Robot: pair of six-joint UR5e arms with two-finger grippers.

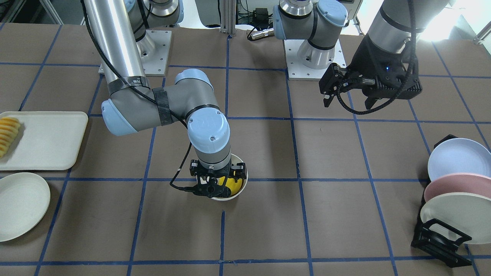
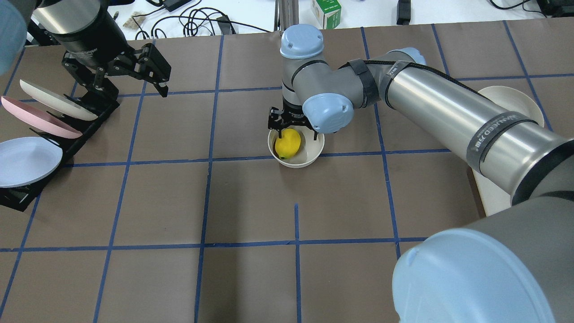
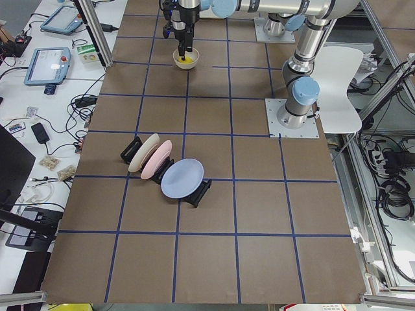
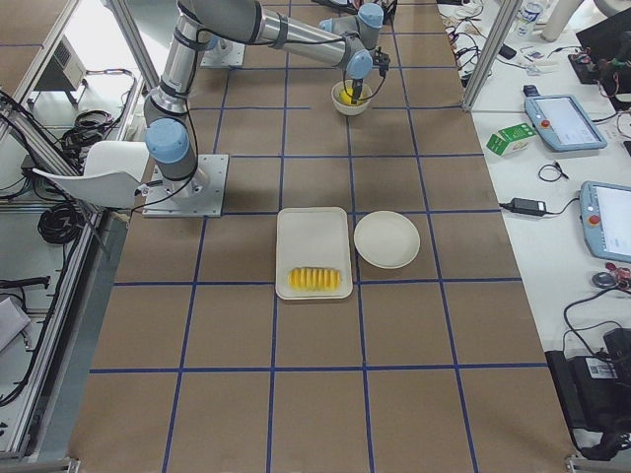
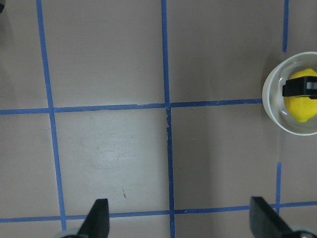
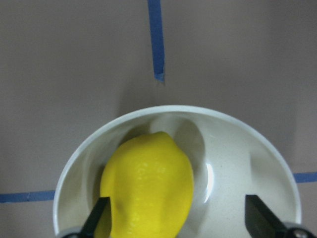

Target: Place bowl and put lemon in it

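The off-white bowl (image 2: 296, 162) stands upright on the brown table near its middle. The yellow lemon (image 2: 288, 142) lies inside it, toward one side. My right gripper (image 2: 291, 130) hangs just over the bowl, open. In the right wrist view the lemon (image 6: 148, 183) lies in the bowl (image 6: 173, 110) next to one of my fingertips (image 6: 99, 218), well clear of the other. My left gripper (image 1: 348, 102) is open and empty, high above the table, far from the bowl (image 1: 239, 191). The left wrist view shows the bowl (image 5: 270, 106) and the lemon (image 5: 299, 106) at its right edge.
A black rack (image 1: 441, 241) with blue, pink and white plates stands at the table's end on my left. A cream tray (image 1: 46, 140) with yellow-orange slices (image 1: 7, 134) and a flat cream plate (image 1: 21, 205) lie at the end on my right.
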